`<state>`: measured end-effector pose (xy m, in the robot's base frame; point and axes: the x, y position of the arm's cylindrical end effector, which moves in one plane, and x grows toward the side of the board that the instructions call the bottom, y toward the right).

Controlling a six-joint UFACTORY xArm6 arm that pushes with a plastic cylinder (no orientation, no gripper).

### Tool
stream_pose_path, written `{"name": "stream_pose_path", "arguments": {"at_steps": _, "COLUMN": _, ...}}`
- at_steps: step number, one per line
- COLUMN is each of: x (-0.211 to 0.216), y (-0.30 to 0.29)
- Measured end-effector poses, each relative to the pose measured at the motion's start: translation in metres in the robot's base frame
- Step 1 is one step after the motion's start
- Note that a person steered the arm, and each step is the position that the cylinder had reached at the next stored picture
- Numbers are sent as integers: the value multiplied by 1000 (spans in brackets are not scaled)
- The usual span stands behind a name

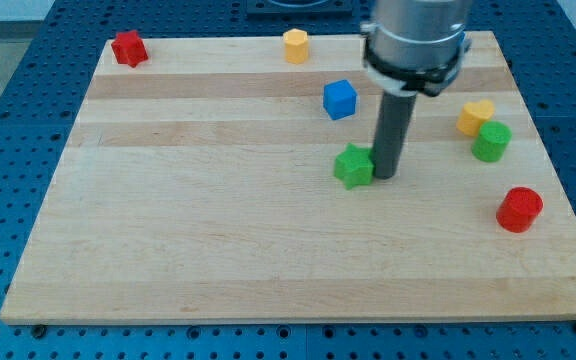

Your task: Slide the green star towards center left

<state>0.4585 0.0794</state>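
Observation:
The green star [353,166] lies on the wooden board [218,230], a little right of the board's middle. My tip [384,177] is down at the star's right side, touching or almost touching it. The dark rod rises from there to the grey arm body at the view's top.
A blue cube [339,99] sits above the star. A yellow hexagon [296,45] is at the top edge, a red star [128,48] at the top left corner. At the right are a yellow heart [474,116], a green cylinder [491,141] and a red cylinder [519,209].

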Motion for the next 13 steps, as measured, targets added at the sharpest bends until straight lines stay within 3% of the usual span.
{"name": "stream_pose_path", "arguments": {"at_steps": 2, "x": 18, "y": -77}}
{"name": "stream_pose_path", "arguments": {"at_steps": 3, "x": -10, "y": -121}}
{"name": "stream_pose_path", "arguments": {"at_steps": 5, "x": -25, "y": -100}}
{"name": "stream_pose_path", "arguments": {"at_steps": 6, "x": 4, "y": -82}}
{"name": "stream_pose_path", "arguments": {"at_steps": 8, "x": -44, "y": -33}}
{"name": "stream_pose_path", "arguments": {"at_steps": 11, "x": -56, "y": -105}}
{"name": "stream_pose_path", "arguments": {"at_steps": 13, "x": -31, "y": -127}}
